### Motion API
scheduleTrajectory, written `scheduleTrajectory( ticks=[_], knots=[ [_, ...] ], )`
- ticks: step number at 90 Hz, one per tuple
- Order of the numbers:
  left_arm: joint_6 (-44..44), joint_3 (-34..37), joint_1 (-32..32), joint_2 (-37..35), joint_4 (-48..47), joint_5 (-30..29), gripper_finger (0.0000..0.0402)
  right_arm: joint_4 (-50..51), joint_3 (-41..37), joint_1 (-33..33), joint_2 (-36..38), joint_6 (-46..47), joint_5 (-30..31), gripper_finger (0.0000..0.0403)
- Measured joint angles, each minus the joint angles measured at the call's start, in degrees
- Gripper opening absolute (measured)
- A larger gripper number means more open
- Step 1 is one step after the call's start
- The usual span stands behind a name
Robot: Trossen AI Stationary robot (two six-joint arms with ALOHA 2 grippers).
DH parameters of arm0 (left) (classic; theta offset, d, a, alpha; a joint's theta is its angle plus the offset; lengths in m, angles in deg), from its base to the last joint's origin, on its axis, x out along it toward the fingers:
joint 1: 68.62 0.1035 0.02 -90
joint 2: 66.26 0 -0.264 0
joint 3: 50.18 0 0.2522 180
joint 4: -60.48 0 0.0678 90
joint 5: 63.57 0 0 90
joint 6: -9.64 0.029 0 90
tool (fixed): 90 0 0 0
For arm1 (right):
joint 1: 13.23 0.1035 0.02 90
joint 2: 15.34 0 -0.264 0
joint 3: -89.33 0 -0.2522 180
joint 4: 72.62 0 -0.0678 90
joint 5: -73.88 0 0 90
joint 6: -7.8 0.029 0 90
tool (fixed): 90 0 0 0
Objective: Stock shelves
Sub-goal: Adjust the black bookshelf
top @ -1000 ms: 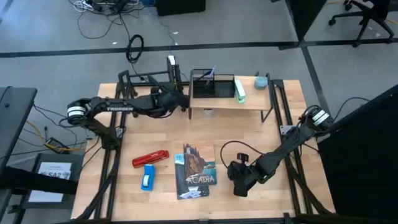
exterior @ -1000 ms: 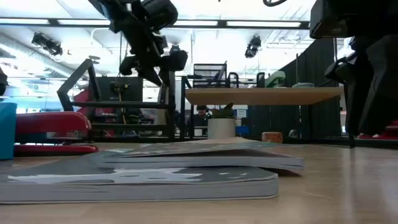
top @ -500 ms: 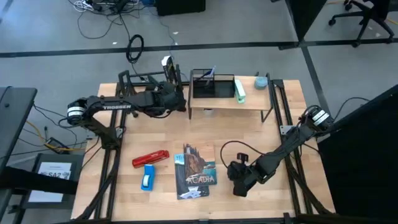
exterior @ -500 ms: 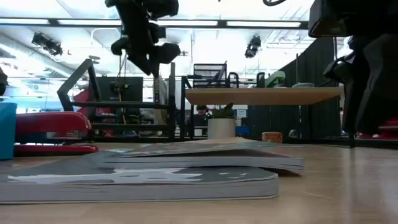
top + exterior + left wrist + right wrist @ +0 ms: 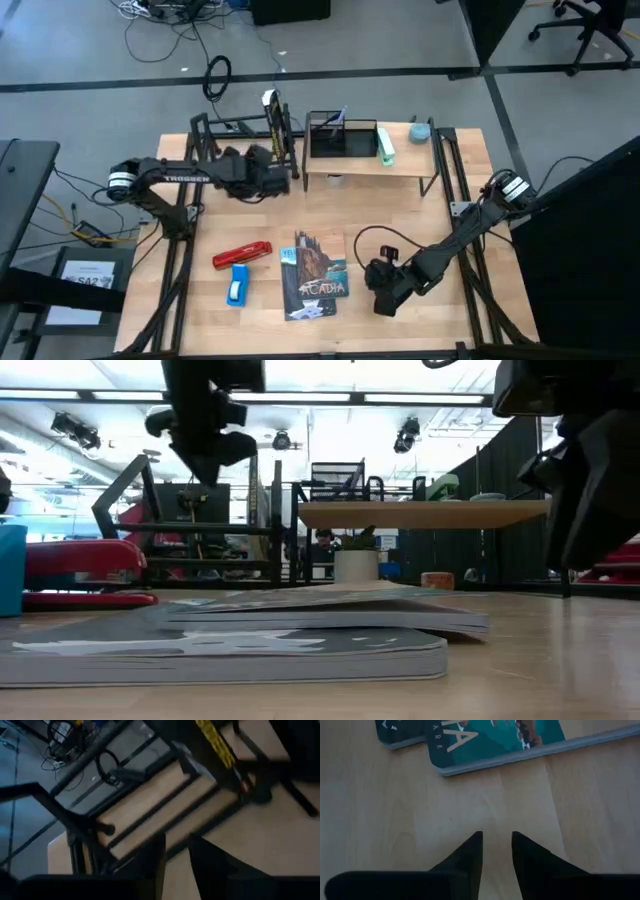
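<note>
Fingers: left gripper (image 5: 175, 857), narrow gap between fingers, nothing held; right gripper (image 5: 496, 851), narrow gap likewise, nothing held.

Shelves, two: one black rack (image 5: 235, 140) at the far left of the surface (image 5: 400, 215); one wood shelf (image 5: 365, 160) on black legs just right of it, at far centre.

On the wood shelf: one mesh organizer (image 5: 340, 138), one green item (image 5: 386, 146), one small bowl (image 5: 421, 131).

On the black rack: one yellow-marked item (image 5: 272, 118), standing at its right end.

Books, two: stacked at near centre (image 5: 313, 273).

Staplers: one red (image 5: 242, 255), one blue (image 5: 239, 285), side by side, left of the books.

Left arm: reaches rightward from the left edge, gripper above the rack's right end.

Right arm: reaches in from the right edge, gripper low over bare wood, just right of the books.
</note>
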Motion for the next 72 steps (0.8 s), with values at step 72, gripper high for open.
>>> scheduleTrajectory(
  ticks=[72],
  knots=[
    [-3.7, 19.2, 4.1, -0.1, 0.9, 6.8, 0.0, -4.3, 0.0, -1.8, 0.0, -1.0, -0.8, 0.0075]
  ],
)
